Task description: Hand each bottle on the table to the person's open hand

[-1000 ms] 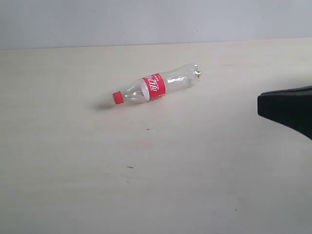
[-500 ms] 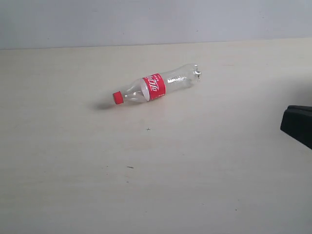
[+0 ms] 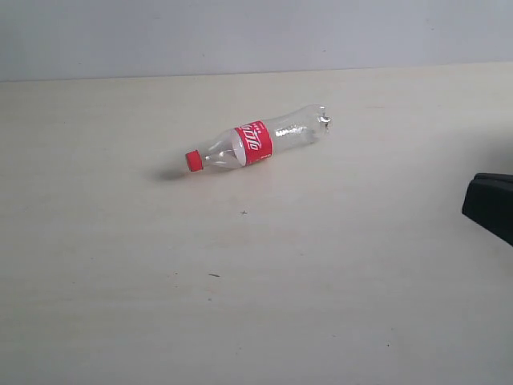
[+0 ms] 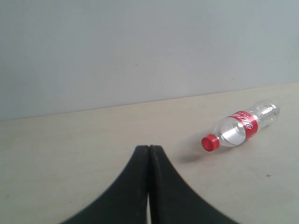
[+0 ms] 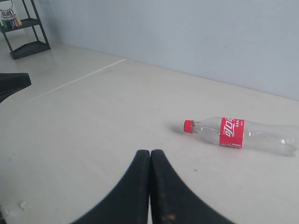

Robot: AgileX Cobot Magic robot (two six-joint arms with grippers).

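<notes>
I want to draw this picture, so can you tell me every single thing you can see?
bottle: one, clear with a red cap and a red label, lying on its side on the table, touching nothing else
table: one, pale beige, fills most of each view
specks: a few, tiny and dark, scattered on the table in front of the bottle
wall: one, plain grey, behind the table
shelf rack: one, black, far off by the wall, right wrist view only; small things sit on it, too small to name
left gripper: one, black, fingers pressed together, holding nothing
right gripper: one, black, fingers pressed together, holding nothing
</notes>
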